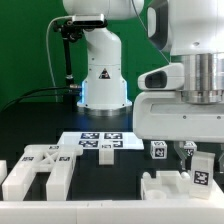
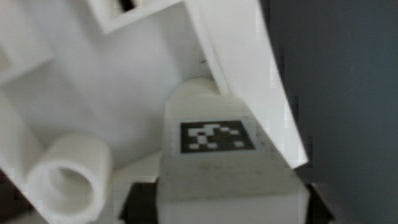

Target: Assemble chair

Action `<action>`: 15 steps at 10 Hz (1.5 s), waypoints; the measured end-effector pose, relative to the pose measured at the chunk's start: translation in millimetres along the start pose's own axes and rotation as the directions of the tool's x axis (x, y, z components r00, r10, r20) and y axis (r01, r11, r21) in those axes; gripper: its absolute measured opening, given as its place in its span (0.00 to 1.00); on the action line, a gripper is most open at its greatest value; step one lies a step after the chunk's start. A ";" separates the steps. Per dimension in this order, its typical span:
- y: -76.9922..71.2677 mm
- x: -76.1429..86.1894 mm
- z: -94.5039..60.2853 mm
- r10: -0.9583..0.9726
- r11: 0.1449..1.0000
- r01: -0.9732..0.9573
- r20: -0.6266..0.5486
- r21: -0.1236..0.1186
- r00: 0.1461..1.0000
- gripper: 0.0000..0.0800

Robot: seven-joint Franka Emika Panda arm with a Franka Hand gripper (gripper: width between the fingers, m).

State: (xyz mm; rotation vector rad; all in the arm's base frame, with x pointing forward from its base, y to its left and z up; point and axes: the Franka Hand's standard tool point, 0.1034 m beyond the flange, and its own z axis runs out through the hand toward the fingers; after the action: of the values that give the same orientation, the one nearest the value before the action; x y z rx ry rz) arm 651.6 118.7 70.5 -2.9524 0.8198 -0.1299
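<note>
Looking across the exterior view first, I find my gripper (image 1: pixel 200 158) low over the worktop (image 1: pixel 120 175), near its front edge on the exterior view's right. The block under the broad white hand body covers most of the fingers, so from here I cannot tell how the jaws stand. This is a tagged chair block (image 1: pixel 203 172), just beside a wide chair piece (image 1: pixel 170 188) that lies along the front edge. A small tagged cube (image 1: pixel 158 150) sits a little further back. Another part of the chair, a slotted frame piece (image 1: pixel 40 170), lies at the front corner on the exterior view's left, well apart from my tool. The marker board (image 1: pixel 100 141) lies flat mid-worktop, in front of my arm's base (image 1: pixel 103 75) at the back edge. In the wrist view the tagged chair block (image 2: pixel 217 150) fills the space between my dark fingers (image 2: pixel 146 200), its square tag facing the camera. One finger stands close on each side of it, but I cannot tell whether they are pressing it or only flanking it. A white angled bar (image 2: pixel 240 60) runs beside the block, and a round hollow peg (image 2: pixel 63 180) lies close by
</note>
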 end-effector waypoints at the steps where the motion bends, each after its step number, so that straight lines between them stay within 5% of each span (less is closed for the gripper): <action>1: 2.2 1.6 0.8 0.154 0.988 -0.154 0.009 0.009 0.988 0.36; 2: 4.0 1.0 1.6 0.316 0.949 -0.316 0.027 0.009 0.949 0.36; 4: 2.1 -1.6 2.7 0.751 0.656 -0.755 0.104 0.004 0.652 0.36; 6: -0.2 -3.1 2.6 0.830 0.551 -0.834 0.109 -0.006 0.547 0.36; 8: 0.0 -3.5 2.9 0.777 0.623 -0.782 0.108 0.001 0.620 0.46; 9: 0.0 -5.5 2.7 0.630 0.773 -0.634 0.104 0.005 0.769 0.46; 10: -0.8 -6.5 3.3 0.456 0.887 -0.461 0.105 0.027 0.884 0.69; 11: -2.1 -8.4 3.9 0.321 0.944 -0.327 0.104 0.042 0.941 0.77; 15: -1.7 -10.1 4.3 0.054 0.996 -0.059 0.086 0.062 0.995 0.81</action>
State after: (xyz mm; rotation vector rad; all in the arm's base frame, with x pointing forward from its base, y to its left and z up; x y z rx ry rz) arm 644.2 125.6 65.7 -2.8503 0.8697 -0.0278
